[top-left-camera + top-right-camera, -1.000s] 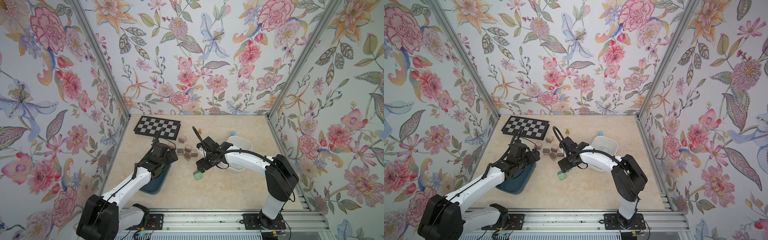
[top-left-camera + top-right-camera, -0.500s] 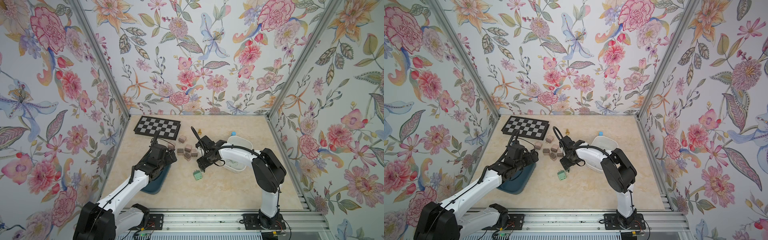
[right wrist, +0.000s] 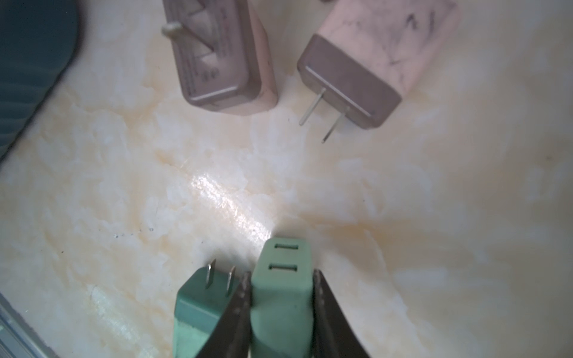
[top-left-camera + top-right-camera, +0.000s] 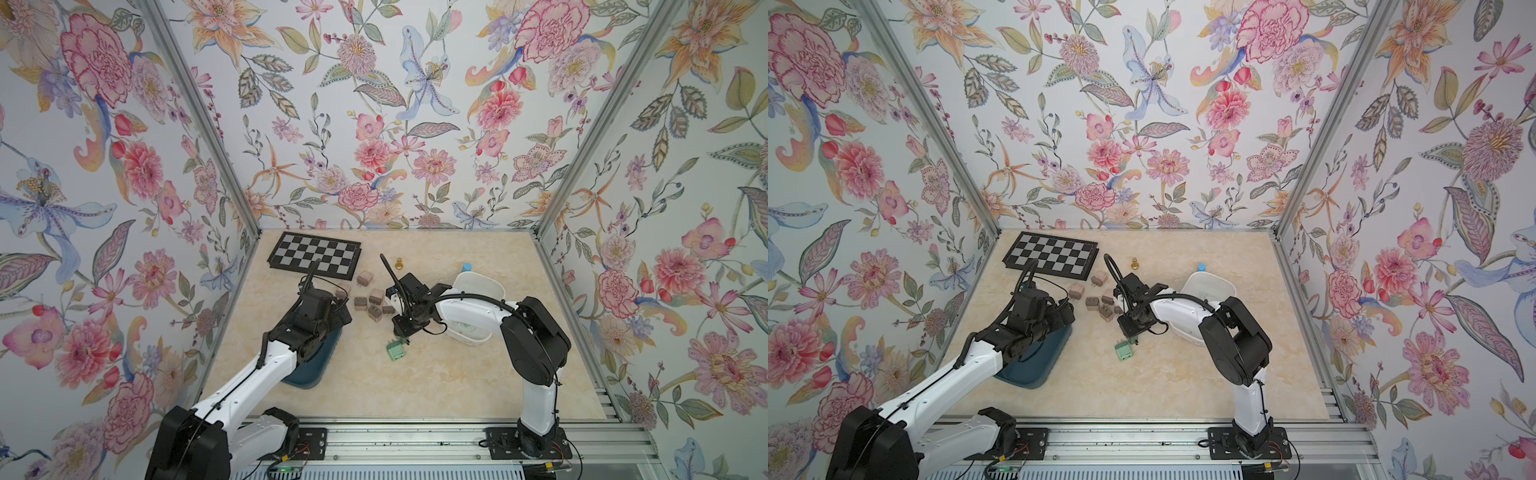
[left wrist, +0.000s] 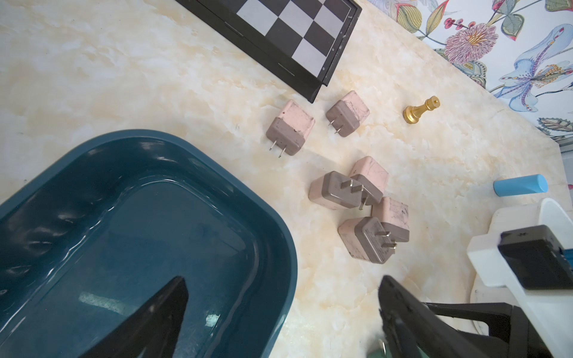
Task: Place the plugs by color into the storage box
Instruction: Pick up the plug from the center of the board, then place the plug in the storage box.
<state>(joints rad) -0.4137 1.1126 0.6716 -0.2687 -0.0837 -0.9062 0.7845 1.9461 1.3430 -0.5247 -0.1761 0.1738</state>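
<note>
Right pincer: I see my right pincer (image 3: 280,297) clamped on a mint green plug (image 3: 283,279), one finger (image 3: 235,310) on each flank, slot face pointing away from the wrist.
Second green plug: another green plug (image 3: 198,303) lies just beside the held one, touching the outside of one finger, prongs up off the surface (image 3: 186,186); in both top views it sits just in front of the right pincer (image 4: 405,328) (image 4: 1130,328), on the marble at (image 4: 395,345) (image 4: 1124,350).
Left pincer: my left pincer (image 5: 282,310) stands wide with nothing between the fingers, hanging over the rim of the dark teal tray (image 5: 273,235).
Pink plugs: six dusty pink plugs lie loose on the surface between the tray and the right arm; four form a tight cluster (image 5: 359,201), two lie apart nearer the chessboard (image 5: 297,28), at (image 5: 290,127) and (image 5: 347,113).
Storage box: the white storage box (image 4: 494,286) sits behind the right forearm; I can make out something pale green inside, too blurred to name.
Other items: a gold pawn (image 5: 420,109) and a blue cylinder (image 5: 521,185) rest further back.
</note>
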